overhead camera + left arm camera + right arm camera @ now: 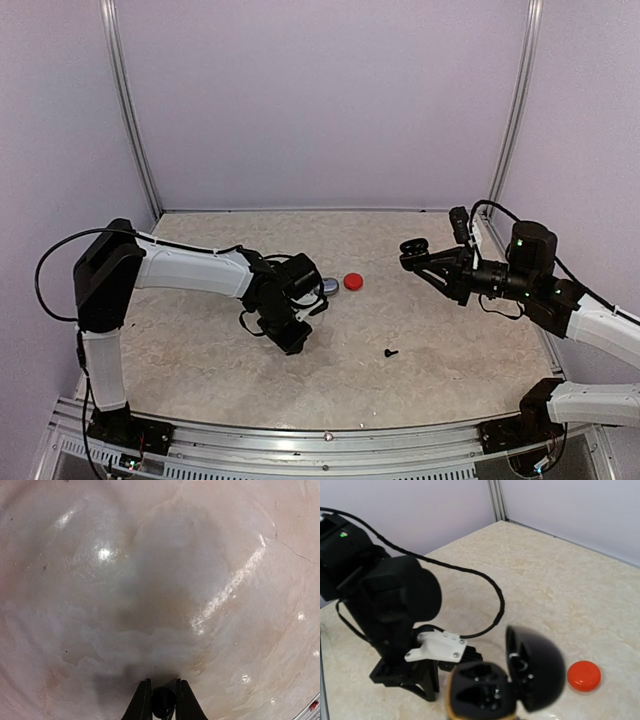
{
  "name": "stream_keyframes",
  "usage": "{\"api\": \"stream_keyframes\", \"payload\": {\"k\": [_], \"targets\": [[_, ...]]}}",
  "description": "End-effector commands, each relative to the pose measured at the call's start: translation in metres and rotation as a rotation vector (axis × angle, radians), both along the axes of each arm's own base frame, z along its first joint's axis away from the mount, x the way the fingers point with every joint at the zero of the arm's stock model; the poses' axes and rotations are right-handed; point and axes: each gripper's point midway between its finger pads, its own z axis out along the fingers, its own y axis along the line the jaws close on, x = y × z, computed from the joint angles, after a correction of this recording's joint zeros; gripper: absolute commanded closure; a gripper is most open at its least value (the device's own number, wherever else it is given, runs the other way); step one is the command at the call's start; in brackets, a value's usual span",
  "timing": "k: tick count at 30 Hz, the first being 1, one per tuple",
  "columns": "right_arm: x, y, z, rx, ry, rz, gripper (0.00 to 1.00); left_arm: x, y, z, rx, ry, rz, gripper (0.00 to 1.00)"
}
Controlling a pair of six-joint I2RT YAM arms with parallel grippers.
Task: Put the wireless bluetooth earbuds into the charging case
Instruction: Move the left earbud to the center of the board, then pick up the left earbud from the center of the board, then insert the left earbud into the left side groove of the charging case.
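My left gripper (pixel 294 344) points down just above the table, left of centre. In the left wrist view its fingers (pixel 141 701) are shut on a small black earbud (pixel 163 702). A second black earbud (pixel 391 352) lies loose on the table near the front. My right gripper (pixel 428 258) hovers at the right, shut on the black charging case (pixel 412 247). The right wrist view shows the case (pixel 479 691) open, its lid (pixel 537 672) swung up to the right and its moulded wells facing the camera. The right fingers are hidden under the case.
A red closed case (pixel 353 281) (pixel 584 675) and a grey closed case (pixel 328 286) lie side by side mid-table, the grey one partly behind the left wrist. Purple walls enclose the marbled table (pixel 200 350). A black cable loops off the left arm (pixel 385 605).
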Motion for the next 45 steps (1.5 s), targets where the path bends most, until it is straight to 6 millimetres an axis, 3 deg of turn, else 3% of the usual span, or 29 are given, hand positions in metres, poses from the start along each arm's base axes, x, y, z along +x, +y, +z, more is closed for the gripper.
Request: {"api": "stream_keyframes", "payload": {"k": [1, 10, 14, 18, 25, 28, 32, 37, 42, 43, 45], "targets": [[0.002, 0.000, 0.006, 0.012, -0.013, 0.006, 1.00, -0.014, 0.027, -0.013, 0.179, 0.019, 0.052, 0.88], [0.001, -0.003, 0.007, 0.008, -0.015, -0.005, 1.00, -0.009, 0.022, -0.016, 0.272, 0.013, -0.035, 0.73], [0.000, -0.003, 0.007, 0.007, -0.014, -0.005, 1.00, -0.012, 0.025, -0.020, 0.301, 0.026, -0.062, 0.73], [0.001, -0.003, 0.007, 0.007, -0.013, -0.004, 1.00, -0.014, 0.029, -0.020, 0.315, 0.033, -0.074, 0.80], [-0.003, 0.000, 0.010, 0.017, -0.034, 0.020, 1.00, -0.004, 0.017, 0.000, 0.227, -0.012, -0.074, 0.86], [-0.007, 0.001, 0.014, 0.039, -0.054, 0.043, 1.00, 0.016, 0.006, 0.027, 0.111, -0.091, -0.032, 0.88], [-0.010, 0.004, 0.021, 0.062, -0.089, 0.069, 1.00, 0.039, -0.013, 0.080, -0.096, -0.231, -0.001, 0.89], [-0.014, 0.011, 0.027, 0.095, -0.129, 0.119, 1.00, 0.055, -0.027, 0.162, -0.339, -0.442, 0.017, 0.89], [-0.024, 0.023, 0.041, 0.133, -0.221, 0.181, 1.00, 0.047, -0.033, 0.253, -0.646, -0.638, 0.005, 0.90], [-0.026, 0.025, 0.043, 0.135, -0.245, 0.189, 1.00, 0.041, -0.033, 0.284, -0.747, -0.704, 0.003, 0.91], [-0.032, 0.030, 0.048, 0.141, -0.287, 0.213, 1.00, 0.021, -0.036, 0.319, -0.901, -0.772, -0.040, 0.91]]}}
